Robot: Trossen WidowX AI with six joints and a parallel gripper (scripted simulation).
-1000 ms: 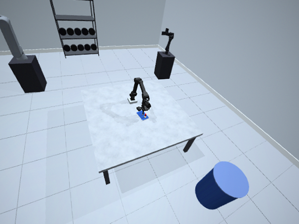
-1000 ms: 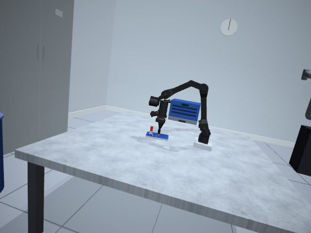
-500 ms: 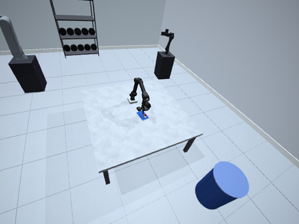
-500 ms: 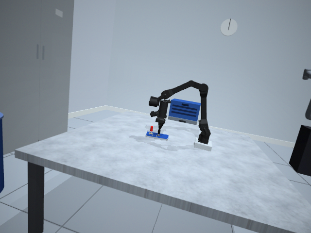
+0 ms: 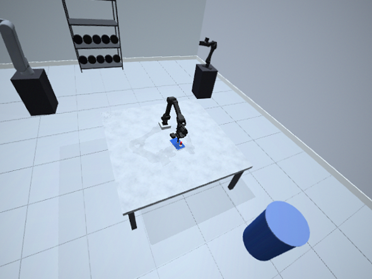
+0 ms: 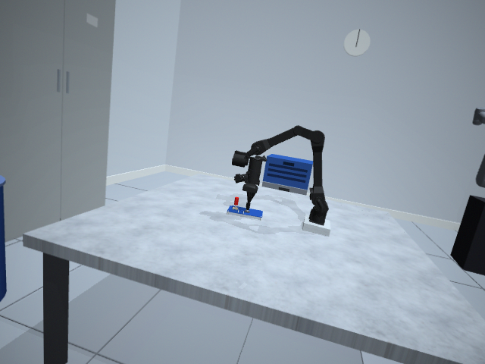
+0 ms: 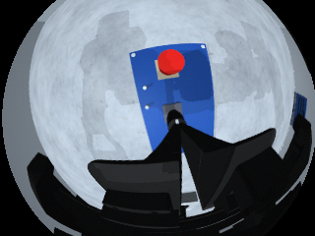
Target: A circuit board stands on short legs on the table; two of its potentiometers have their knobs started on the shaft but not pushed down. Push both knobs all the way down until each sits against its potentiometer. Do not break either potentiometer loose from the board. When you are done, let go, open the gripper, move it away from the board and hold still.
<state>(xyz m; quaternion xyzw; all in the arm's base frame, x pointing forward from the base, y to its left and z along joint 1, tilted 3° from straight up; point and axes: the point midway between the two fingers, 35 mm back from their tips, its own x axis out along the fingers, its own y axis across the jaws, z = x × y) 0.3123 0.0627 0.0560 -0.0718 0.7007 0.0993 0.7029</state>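
Note:
The blue circuit board (image 5: 180, 147) (image 6: 256, 213) (image 7: 142, 74) stands on the table. The red knob (image 5: 180, 143) (image 6: 236, 200) (image 7: 171, 61) is upright, with a gap between it and its tan potentiometer (image 6: 235, 208) (image 7: 160, 75). The black knob (image 7: 172, 115) is over the other potentiometer (image 7: 166, 107); the fingers partly hide it, and its seating cannot be made out. My gripper (image 6: 248, 202) (image 7: 177, 128) is shut, pointing down, its tips together at the top of the black knob, with nothing visible between them.
Two small pale pins (image 7: 145, 88) (image 7: 147, 107) stand on the board beside the potentiometers. The arm's pale base (image 5: 164, 125) (image 6: 316, 226) is on the same table. A blue toolbox (image 6: 287, 172) is behind the arm in the exterior view.

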